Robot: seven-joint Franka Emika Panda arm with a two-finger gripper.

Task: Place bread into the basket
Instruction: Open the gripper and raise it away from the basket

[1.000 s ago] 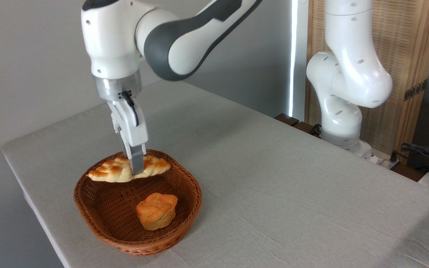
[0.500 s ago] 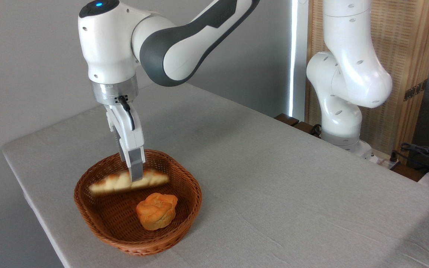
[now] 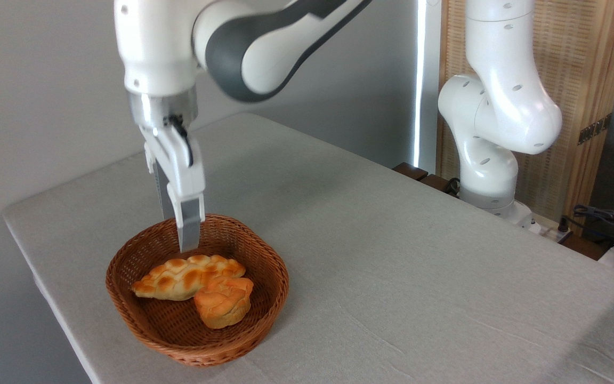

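Resting inside the basket (image 3: 136,312), the bread (image 3: 182,277) lay flat on the woven floor toward the basket's far-left part, its right end touching the small orange bun (image 3: 223,302) that sat near the basket's middle. Placement step looked finished, judging by how things lay; what was left was the retreat. The pincer (image 3: 187,242) hung just above the basket's far rim, over the loaf and clear of it, holding nothing and touching nothing. Fingers seen nearly edge-on, so exact gap was hard to read, but the jaws appeared parted, with one grey finger (image 3: 191,229) in front and a second one showing behind it. Next move called for a straight lift away from the basket so the fingertips would not clip the rim or drag the loaf. Risk seemed low: bread sat fully within the basket walls, not hanging over the edge. Basket stood near the front-left corner of the grey tabletop (image 3: 392,266); arm base (image 3: 491,176) was well apart from the basket, far right.
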